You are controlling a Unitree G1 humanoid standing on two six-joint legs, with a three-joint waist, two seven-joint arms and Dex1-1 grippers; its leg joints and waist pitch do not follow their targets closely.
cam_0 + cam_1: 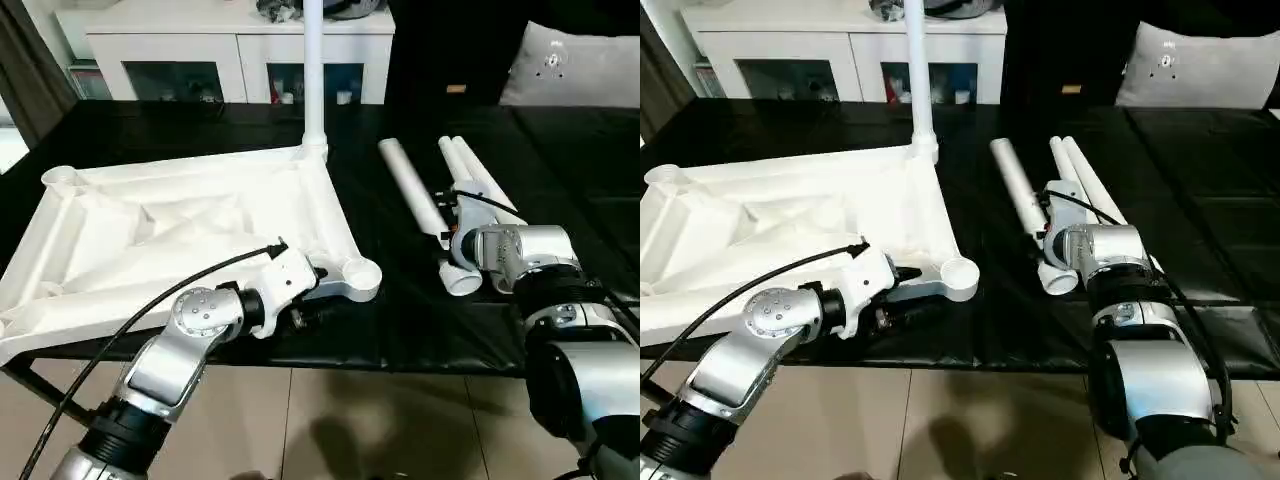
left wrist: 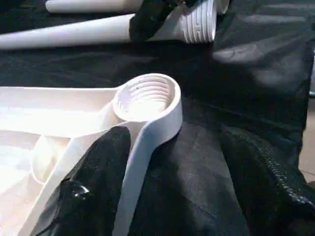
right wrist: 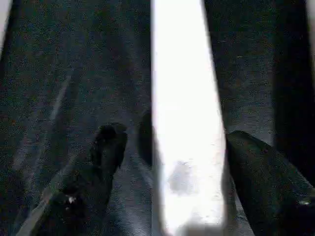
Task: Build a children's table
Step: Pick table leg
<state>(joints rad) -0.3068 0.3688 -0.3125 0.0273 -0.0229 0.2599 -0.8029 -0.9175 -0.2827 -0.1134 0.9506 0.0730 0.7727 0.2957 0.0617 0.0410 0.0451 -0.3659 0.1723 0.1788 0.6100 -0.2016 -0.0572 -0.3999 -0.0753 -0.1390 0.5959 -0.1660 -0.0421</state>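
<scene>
You have a black-covered table (image 1: 420,330) carrying everything. On its left lies the white tabletop (image 1: 150,240), upside down with the ribbed underside up, its near left part hanging past the table's near edge. An upright leg (image 1: 313,70) stands in its far right corner socket. To its right, three loose legs (image 1: 415,190) lie directly on the black cover.

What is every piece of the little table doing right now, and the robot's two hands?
Table top: upside down on the black cloth.
Standing leg: upright in the far corner socket.
Near corner socket: empty, threads showing.
Three loose legs: lying flat on the cloth.
Left gripper: open, fingers either side of the top's rim.
Right gripper: fingers either side of a lying leg, not shut on it.
</scene>
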